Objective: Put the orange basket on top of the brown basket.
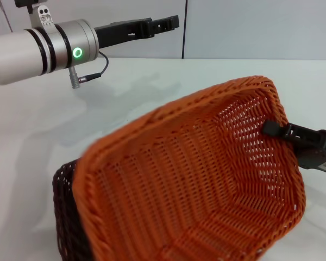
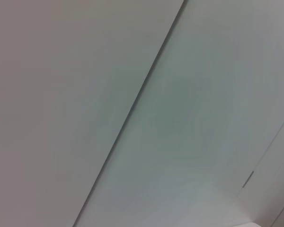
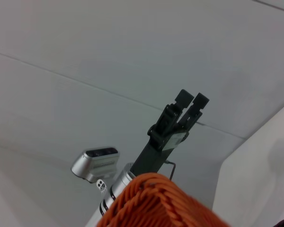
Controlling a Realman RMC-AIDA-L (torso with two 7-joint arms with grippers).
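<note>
Head view shows the orange basket (image 1: 195,179) tilted in the air over the brown basket (image 1: 68,217), its rim pinched by the right gripper (image 1: 274,129). Left gripper (image 1: 171,23) hangs apart above the worktop (image 1: 125,98), fingers open, holding nothing.
</note>
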